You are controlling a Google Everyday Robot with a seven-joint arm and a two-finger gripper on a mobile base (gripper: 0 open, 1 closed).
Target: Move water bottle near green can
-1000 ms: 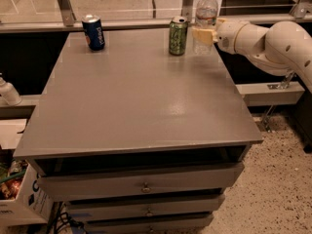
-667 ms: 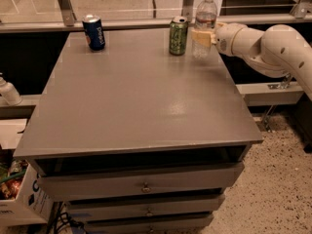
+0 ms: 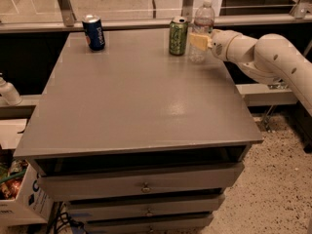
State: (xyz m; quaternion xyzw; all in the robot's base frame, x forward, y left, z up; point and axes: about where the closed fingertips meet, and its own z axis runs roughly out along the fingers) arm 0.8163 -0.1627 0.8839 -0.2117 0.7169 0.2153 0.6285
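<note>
Holding water bottle (image 3: 204, 21) — gripper (image 3: 199, 41) clasped round it, just beside green can (image 3: 178, 37) | release upright — withdraw away from can.

A blue Pepsi can (image 3: 93, 32) stands upright on the grey table (image 3: 136, 106).

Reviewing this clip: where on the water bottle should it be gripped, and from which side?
Grip the water bottle around its mid-body, coming in level from the right of the view. It stands upright, tall and narrow, and the green can sits close on its other side. The tool sits at that height on that side.
</note>
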